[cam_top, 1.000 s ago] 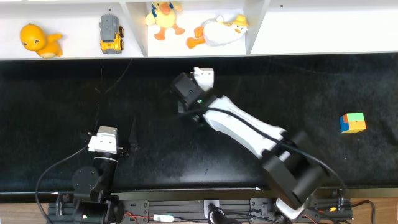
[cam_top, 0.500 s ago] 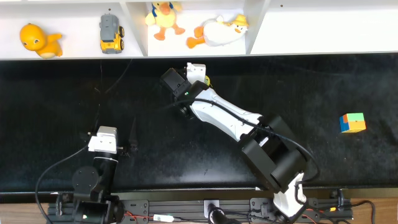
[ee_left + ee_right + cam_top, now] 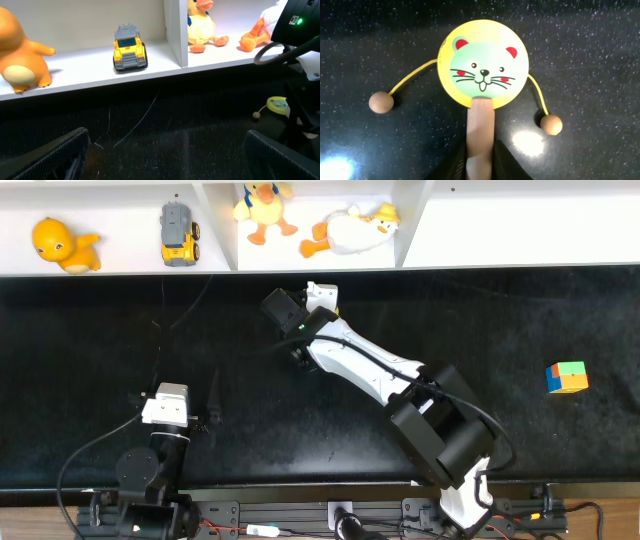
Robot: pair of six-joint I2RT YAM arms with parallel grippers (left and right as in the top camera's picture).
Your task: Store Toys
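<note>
A rattle drum (image 3: 483, 71) with a green cat face, a wooden handle and two beads on strings lies face up on the black mat. My right gripper (image 3: 480, 152) is shut on the handle's end. In the top view the right gripper (image 3: 301, 338) is far across the mat, just in front of the shelf's middle compartment. The left wrist view shows the drum (image 3: 277, 105) beside that arm. My left gripper (image 3: 212, 402) is held well above the mat at the left, open (image 3: 172, 157) with nothing in it. A colourful cube (image 3: 567, 377) sits at the right.
A white shelf (image 3: 500, 225) runs along the back. It holds an orange dinosaur (image 3: 65, 243), a yellow and grey truck (image 3: 179, 235), a plush duck (image 3: 265, 208) and a white plush bird (image 3: 352, 230). Its right compartment is bare. A cable (image 3: 165, 330) crosses the mat.
The right arm has shifted left and come down a little, then settled almost still. The left arm has not moved.
</note>
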